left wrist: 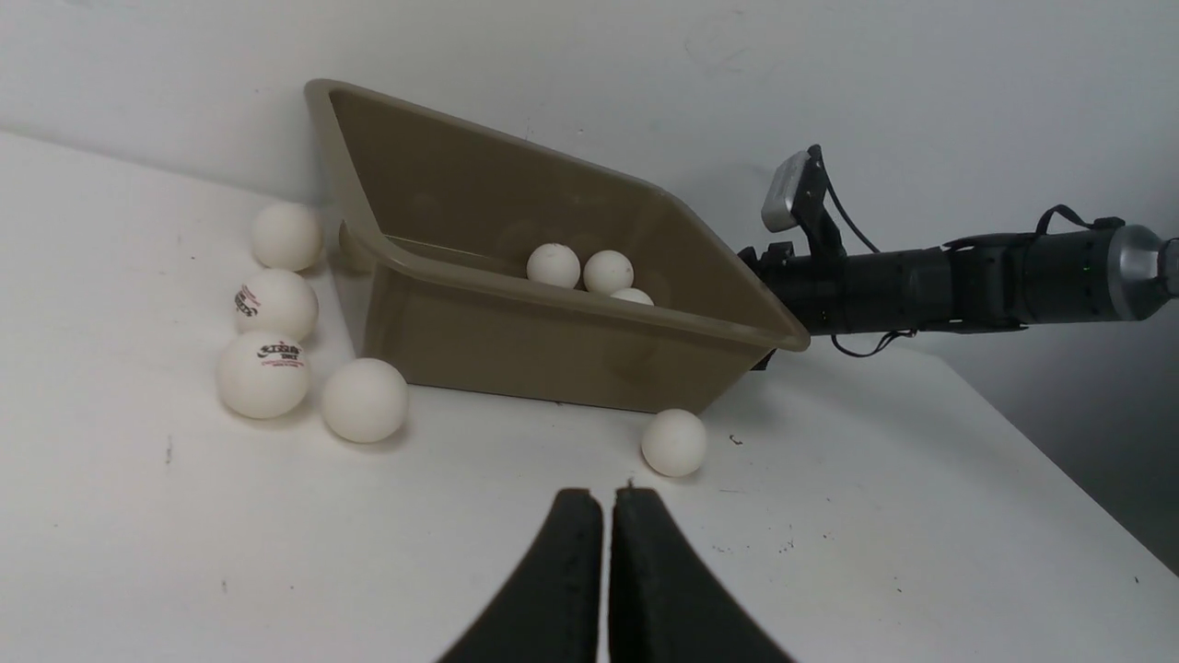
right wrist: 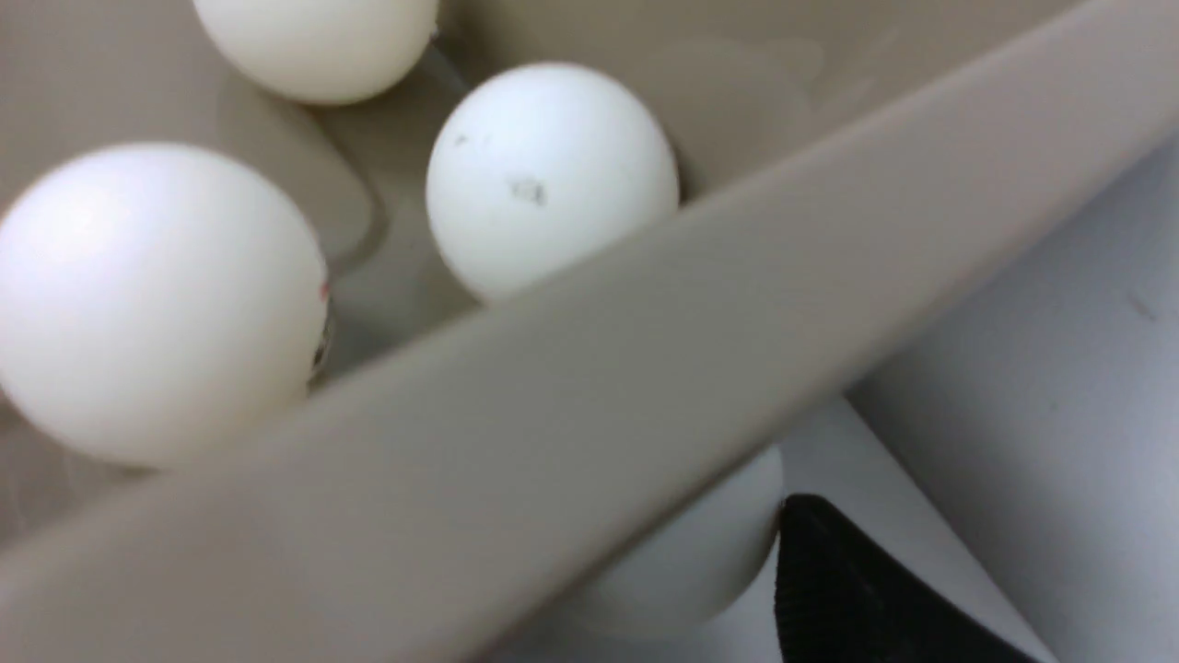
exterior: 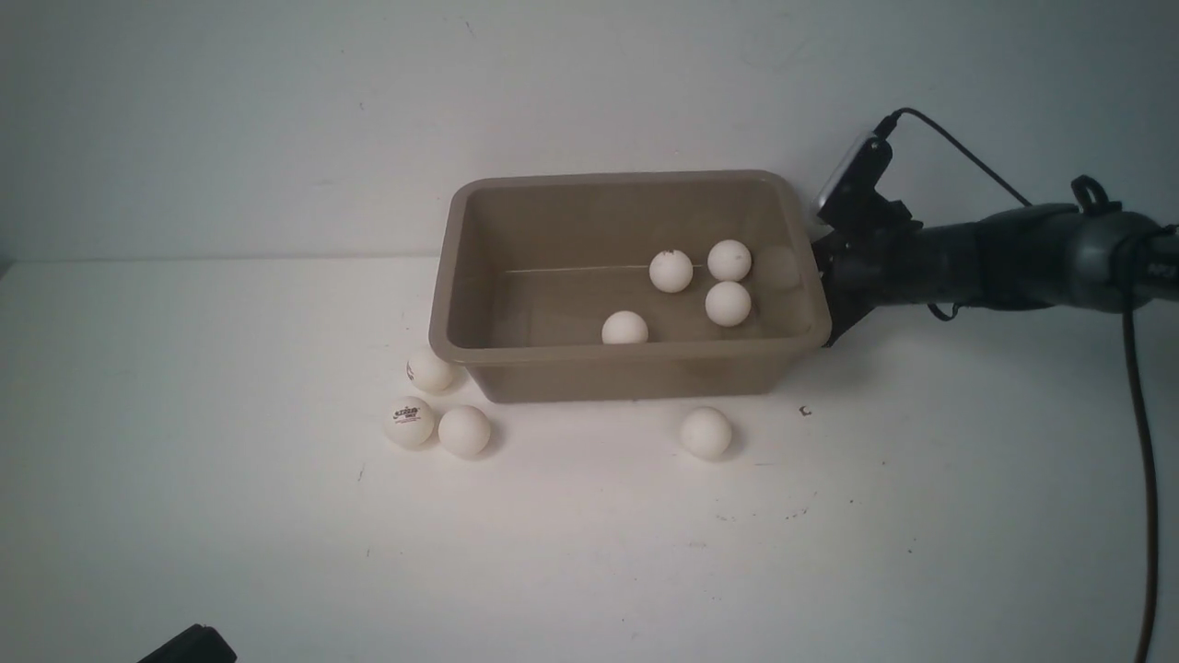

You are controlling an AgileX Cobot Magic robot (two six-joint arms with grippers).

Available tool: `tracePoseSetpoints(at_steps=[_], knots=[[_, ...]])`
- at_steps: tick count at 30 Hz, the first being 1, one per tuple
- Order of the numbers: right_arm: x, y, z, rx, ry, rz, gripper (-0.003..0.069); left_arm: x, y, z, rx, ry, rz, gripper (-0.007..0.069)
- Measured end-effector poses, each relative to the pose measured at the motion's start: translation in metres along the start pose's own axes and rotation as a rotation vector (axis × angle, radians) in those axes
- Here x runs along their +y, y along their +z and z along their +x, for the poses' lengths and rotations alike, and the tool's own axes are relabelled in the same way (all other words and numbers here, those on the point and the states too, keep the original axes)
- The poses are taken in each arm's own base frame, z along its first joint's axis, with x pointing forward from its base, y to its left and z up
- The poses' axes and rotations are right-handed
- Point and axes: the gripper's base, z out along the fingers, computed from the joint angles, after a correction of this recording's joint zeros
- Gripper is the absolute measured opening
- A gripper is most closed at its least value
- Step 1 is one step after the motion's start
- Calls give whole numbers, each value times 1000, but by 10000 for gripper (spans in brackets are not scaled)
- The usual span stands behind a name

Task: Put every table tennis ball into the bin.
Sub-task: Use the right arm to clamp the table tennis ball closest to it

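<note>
Five balls (left wrist: 364, 400) lie loose on the tabletop (exterior: 589, 552), and the lone one decides my next move. My left end effector (left wrist: 605, 505) sits raised at the near edge, its pads pressed together and holding nothing. It points almost straight at the lone ball (left wrist: 674, 442). That ball rests near the bin's front wall, at about 5 o'clock from the bin's middle. A ball has no long axis, so any approach angle would do. The wall close behind it leaves little room for a far pad, though, so I judge a descent from above safest, with the pads opened first.

Nearer to my left end effector, at the bin's 8 o'clock corner, four balls crowd together, some touching. The front view shows only three of them plainly.

The bin (exterior: 553, 354) runs long from 9 to 3 o'clock. Four balls (exterior: 728, 304) rest inside, mostly in its right half.

Farthest, at the bin's 3 o'clock end, my right end effector (exterior: 843, 276) stands wide. A ball (right wrist: 682, 552) lies beside the one pad (right wrist: 829, 589) I can see, under the rim and outside the wall. Whether I grip it I cannot tell. My right arm is nearer to the lone ball.
</note>
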Motion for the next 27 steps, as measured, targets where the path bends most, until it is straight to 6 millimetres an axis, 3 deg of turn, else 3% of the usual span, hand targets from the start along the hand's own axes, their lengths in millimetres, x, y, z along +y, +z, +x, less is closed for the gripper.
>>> tracePoseSetpoints(at_steps=[6,18,23,27], knots=[[-5,8,0,-16,13,20,347,0,0,0,0,1,0,-1],[-11,10,2,10,78,94,347,0,0,0,0,1,0,-1],[-24,-3,4,33,117,111,347,0,0,0,0,1,0,-1],[-49,-42,-3,53,158,112,347,0,0,0,0,1,0,-1]])
